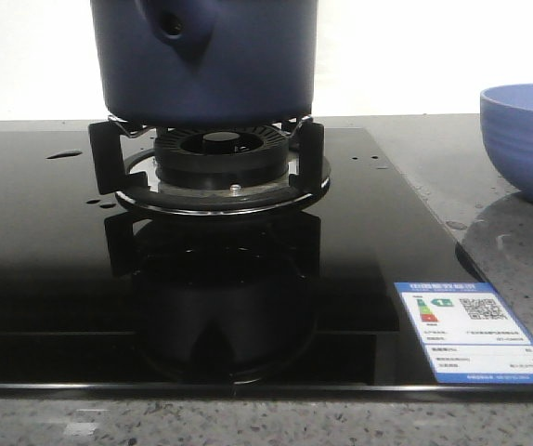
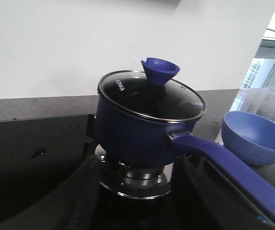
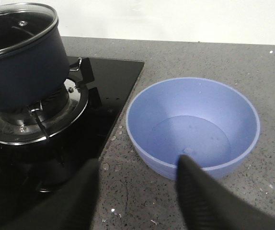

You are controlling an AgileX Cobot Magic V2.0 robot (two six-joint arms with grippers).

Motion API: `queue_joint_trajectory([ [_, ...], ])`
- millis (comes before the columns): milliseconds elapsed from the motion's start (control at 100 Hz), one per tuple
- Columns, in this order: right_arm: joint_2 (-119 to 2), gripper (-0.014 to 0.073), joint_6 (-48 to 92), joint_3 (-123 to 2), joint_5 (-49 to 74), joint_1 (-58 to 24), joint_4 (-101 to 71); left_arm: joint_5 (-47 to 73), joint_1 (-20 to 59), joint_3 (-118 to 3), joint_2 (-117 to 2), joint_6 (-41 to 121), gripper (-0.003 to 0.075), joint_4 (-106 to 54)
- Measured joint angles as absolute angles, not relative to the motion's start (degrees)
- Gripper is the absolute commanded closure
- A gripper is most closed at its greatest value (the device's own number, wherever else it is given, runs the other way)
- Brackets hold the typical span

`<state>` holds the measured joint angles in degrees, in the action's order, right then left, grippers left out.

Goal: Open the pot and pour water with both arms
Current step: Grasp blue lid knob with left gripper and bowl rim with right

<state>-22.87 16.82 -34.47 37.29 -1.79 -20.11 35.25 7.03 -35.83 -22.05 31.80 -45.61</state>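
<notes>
The dark navy pot [image 1: 206, 65] [image 2: 132, 129] [image 3: 22, 72] stands on the gas burner [image 1: 220, 163]. Its glass lid [image 2: 152, 98] with a blue knob [image 2: 160, 70] is in place. The long blue handle [image 2: 228, 167] reaches toward the camera side. My left gripper [image 2: 138, 165] is open, low in front of the pot, its fingers on either side of the burner and holding nothing. Open too is my right gripper [image 3: 137, 163], above the grey counter between the hob and the bowl. Water shows as small drops [image 1: 62, 154] [image 2: 39, 152] on the black glass. Neither gripper appears in the front view.
A lighter blue smooth bowl [image 1: 526, 139] [image 2: 255, 136] [image 3: 192, 127] sits on the speckled counter right of the black glass hob [image 1: 44, 279]. An energy label [image 1: 475, 333] is stuck at the hob's front right corner. A white wall runs behind.
</notes>
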Motion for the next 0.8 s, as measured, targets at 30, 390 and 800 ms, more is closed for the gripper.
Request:
queue_joint_trajectory([
  [30, -23.11, 0.0139, 16.82, -34.47, 37.29, -1.79, -20.24, 35.23, 7.28, -35.83, -22.67, 32.07, 0.0272, -46.39],
  [390, -23.34, 0.0138, 17.05, -34.47, 37.29, -1.79, -20.84, 35.08, 7.63, -35.83, -27.65, 44.63, 0.0324, -60.28],
  [800, -23.34, 0.0139, 17.05, -34.47, 37.29, -1.79, -21.28, 34.21, 7.63, -37.22, -40.12, 65.88, 0.0293, -79.68],
])
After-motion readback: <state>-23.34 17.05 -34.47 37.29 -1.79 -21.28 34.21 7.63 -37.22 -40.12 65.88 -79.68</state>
